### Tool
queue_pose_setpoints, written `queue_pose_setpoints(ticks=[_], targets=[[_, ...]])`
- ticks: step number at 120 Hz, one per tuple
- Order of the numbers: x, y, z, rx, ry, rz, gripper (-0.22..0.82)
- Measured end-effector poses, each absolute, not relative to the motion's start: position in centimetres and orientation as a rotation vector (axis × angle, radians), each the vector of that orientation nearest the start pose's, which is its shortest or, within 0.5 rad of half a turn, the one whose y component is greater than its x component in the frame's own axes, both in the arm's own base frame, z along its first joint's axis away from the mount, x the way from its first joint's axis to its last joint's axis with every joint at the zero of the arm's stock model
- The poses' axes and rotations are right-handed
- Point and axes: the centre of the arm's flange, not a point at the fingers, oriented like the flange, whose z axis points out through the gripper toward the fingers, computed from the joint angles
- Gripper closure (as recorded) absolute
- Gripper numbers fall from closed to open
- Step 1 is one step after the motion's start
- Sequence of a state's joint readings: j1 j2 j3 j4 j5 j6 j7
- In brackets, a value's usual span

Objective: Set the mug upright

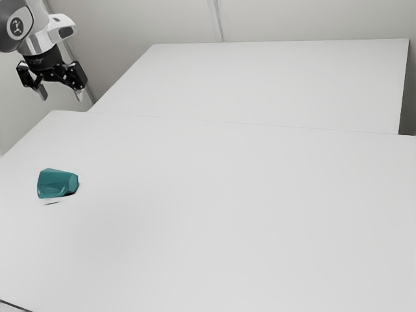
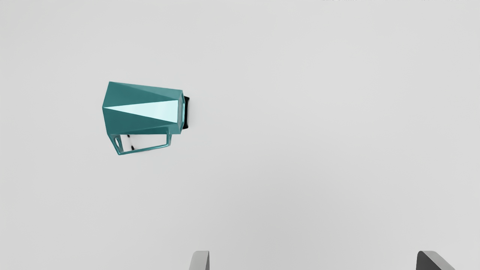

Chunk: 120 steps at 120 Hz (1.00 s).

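Plainly, the job you've set still wants its result: the mug [image 1: 57, 183] lies on its side on the tabletop [image 1: 227, 208], over toward the exterior view's left and well in from the far edge. What's left for you, as I judge it, is all of the righting: get a hold on the mug, tip it up, stand it on its base and let go.

Your claw [image 1: 62, 95] is up in the air, clear of the mug, with its two fingers [image 2: 200, 261] spread wide and nothing between them. From the wrist camera you can see that the mug sits off to one side of the gap between the fingers, so you'd likely need to shift the claw across as well as lower it.

As for the mug itself, it's teal and cut in flat, angular facets, one of which catches the light as a long pale wedge. The body tapers from a broad end to a narrower one; you'd guess the narrow end is the base, though the open mouth is hidden from you. A thin, squared-off handle [image 2: 144, 150] stands out along the flank nearer the fingers in the wrist view, with tabletop visible through its loop. Just past the narrow end there's a dark patch [image 2: 186, 112], perhaps shadow; you can't be sure from these angles.
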State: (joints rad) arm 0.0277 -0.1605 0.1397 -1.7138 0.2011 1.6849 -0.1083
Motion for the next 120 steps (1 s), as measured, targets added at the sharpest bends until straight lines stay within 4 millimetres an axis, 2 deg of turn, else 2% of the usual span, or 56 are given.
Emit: queue_pose_setpoints(ticks=[22,38,45,55,66,85,91,102,120], targets=[[50.7,11.4,65.1,-2.927,-0.367,-0.203,0.00],[50.9,14.0,64.0,-2.918,-0.419,-0.194,0.00],[50.1,16.8,63.7,-2.926,-0.503,-0.187,0.00],[47.9,22.7,62.6,-2.955,-0.711,-0.149,0.00],[45.9,28.7,59.6,-3.006,-0.942,-0.077,0.00],[44.0,36.9,53.6,-3.105,-1.223,0.001,0.00],[44.0,38.7,52.0,-3.140,-1.267,0.003,0.00],[45.2,40.5,49.0,-3.220,-1.273,0.008,0.00],[44.7,44.8,43.9,-3.321,-1.324,-0.010,0.00]])
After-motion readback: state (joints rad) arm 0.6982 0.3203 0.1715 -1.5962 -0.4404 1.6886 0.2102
